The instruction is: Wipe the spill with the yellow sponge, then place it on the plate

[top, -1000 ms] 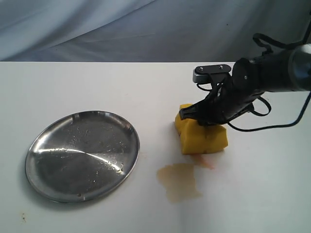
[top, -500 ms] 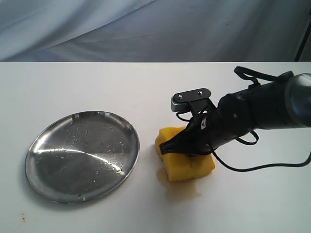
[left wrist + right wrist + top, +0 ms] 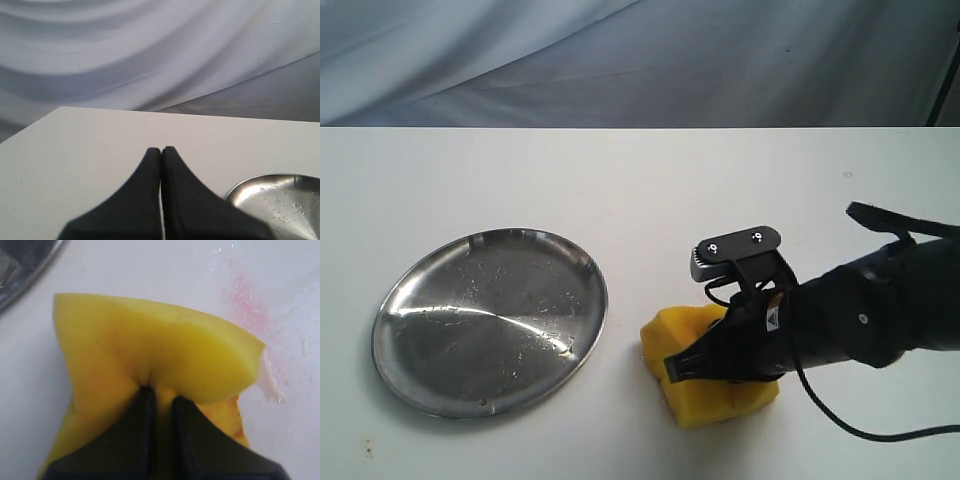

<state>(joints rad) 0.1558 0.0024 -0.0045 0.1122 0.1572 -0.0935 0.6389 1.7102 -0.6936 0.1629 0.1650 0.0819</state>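
Left fingers (image 3: 150,172): closed together, empty.
Plate (image 3: 490,320): left of frame.
Yellow sponge (image 3: 715,402): lower centre, pinched by right fingers (image 3: 142,432), pressed on bench (image 3: 620,180).
Spill (image 3: 245,297): pink trace beside sponge.
Risk: shallow pinch could slip, leaving smear behind.
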